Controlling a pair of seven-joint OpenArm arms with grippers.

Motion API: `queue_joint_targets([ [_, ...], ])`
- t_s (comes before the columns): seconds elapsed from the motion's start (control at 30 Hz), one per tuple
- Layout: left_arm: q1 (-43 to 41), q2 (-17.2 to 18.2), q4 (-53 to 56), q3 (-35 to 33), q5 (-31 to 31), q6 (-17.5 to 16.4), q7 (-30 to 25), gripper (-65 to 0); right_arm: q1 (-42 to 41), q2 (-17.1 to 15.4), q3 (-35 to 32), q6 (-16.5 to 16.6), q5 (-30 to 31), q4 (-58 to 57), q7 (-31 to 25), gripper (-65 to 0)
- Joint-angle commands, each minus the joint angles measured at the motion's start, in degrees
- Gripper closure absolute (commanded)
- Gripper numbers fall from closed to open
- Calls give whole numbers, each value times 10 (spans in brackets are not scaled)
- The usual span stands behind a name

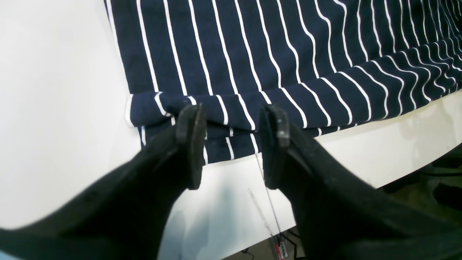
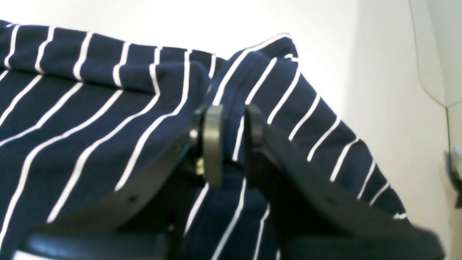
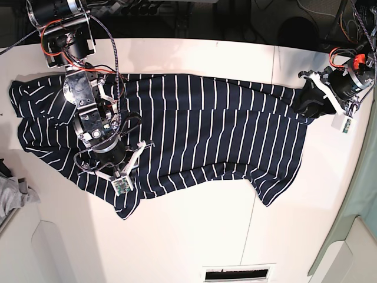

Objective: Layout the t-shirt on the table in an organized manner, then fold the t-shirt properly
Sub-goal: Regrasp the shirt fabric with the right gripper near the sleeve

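Shirt hem [image 1: 231, 119] folded between parted left gripper [image 1: 232, 144] jaws; right gripper [image 2: 231, 144] jaws narrowly apart astride fabric; sticker [image 1: 282, 250] text unreadable.

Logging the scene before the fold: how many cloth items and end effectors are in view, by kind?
Striped t-shirt: 1
Plain grey cloth at the table edge: 1
End effectors: 2, the left end effector and the right end effector
Total: 4
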State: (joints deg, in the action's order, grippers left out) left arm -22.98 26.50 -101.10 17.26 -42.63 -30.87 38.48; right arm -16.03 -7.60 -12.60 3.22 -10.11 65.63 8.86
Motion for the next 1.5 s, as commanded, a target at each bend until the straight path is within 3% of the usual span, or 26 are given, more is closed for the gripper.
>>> queue_joint_targets([
  [0.0,3,8,-8,4,-8,-4,-14,-271,-14,-2,3,-19,-2,10,-13,-111],
  [0.1,3,8,-8,4,-8,-4,-14,-271,-14,-2,14,-42,-2,10,-13,-111],
  [0.33,3,8,-8,4,-8,-4,-14,-271,-14,-2,53,-39,-2,-13,-14,-111],
  [0.47,3,8,-8,4,-9,-4,-14,-271,-14,-2,54,11,27,-38,-19,-115],
  [0.63,3,8,-8,4,-8,-4,-14,-271,2,-1,54,31,63,-41,-65,-300],
  [0.7,3,8,-8,4,-8,-4,-15,-271,4,-1,54,37,63,-41,-65,-332],
  [1.07,2,8,-8,4,-9,-4,-14,-271,-7,-1,54,21,62,-49,-80,-331],
  [1.47,3,8,-8,4,-9,-4,-14,-271,-76,17,54,28,61,-167,-108,-330],
])
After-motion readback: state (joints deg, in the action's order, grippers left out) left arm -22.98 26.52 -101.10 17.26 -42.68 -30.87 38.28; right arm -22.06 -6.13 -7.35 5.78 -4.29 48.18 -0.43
